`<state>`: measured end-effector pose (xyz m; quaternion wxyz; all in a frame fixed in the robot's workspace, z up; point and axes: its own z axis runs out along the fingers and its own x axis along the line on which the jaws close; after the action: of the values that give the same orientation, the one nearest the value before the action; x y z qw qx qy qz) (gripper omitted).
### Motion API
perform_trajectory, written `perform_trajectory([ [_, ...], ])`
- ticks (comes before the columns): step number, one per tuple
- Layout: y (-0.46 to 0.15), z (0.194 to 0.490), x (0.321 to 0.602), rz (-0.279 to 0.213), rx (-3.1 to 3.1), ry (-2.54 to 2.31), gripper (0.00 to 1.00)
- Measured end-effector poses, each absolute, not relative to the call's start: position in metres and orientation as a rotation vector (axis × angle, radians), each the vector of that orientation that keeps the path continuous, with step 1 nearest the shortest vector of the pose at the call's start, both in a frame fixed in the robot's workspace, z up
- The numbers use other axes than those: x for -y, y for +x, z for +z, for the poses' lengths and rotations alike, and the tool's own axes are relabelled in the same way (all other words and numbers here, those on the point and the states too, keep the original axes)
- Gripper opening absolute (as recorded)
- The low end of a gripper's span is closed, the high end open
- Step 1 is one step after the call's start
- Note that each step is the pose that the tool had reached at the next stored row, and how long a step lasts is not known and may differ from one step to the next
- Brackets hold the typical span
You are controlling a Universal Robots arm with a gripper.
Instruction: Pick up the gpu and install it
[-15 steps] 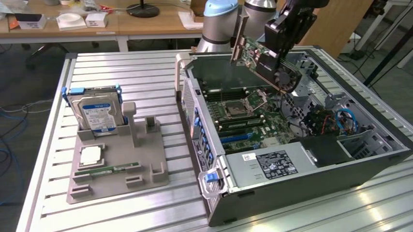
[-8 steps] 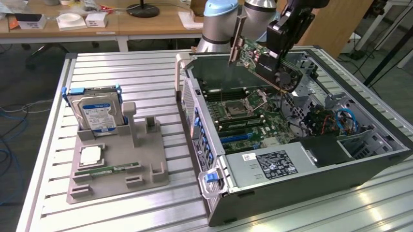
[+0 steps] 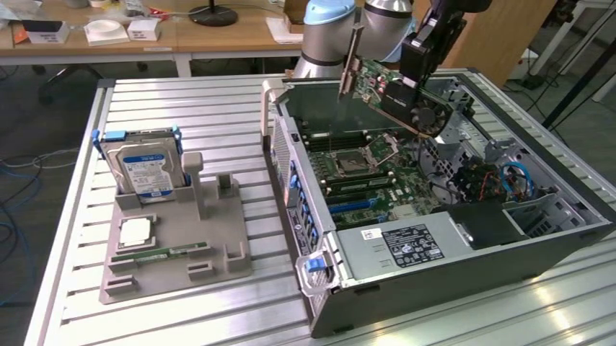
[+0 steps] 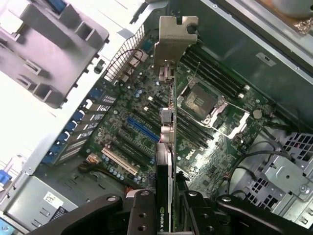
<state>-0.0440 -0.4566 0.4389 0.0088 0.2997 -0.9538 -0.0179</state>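
GPU held in the air over the open computer case.

On the slatted table [image 3: 192,317], the open computer case [image 3: 433,288] lies at three o'clock from the grey parts holder [image 3: 173,267], with its motherboard [image 3: 385,187] exposed. The gpu [image 3: 390,90] hangs tilted above the case's twelve o'clock end, not seated in any slot. The gripper [image 3: 416,72] pinches its cooler end, opposite the silver bracket [image 4: 176,36]. A hard drive [image 3: 144,169] stands at the holder's eleven o'clock corner.

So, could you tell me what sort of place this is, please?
Probably a robotics lab or workshop: an open computer case lies on a slotted aluminium table, the gripper holds the gpu over it, and cluttered wooden desks stand behind.
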Motion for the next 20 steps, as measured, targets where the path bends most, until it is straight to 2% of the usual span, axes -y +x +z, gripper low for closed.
perform_trajectory([
  [20,-0.0433,0.4381,0.4566,-0.053,2.862,1.242,0.26],
])
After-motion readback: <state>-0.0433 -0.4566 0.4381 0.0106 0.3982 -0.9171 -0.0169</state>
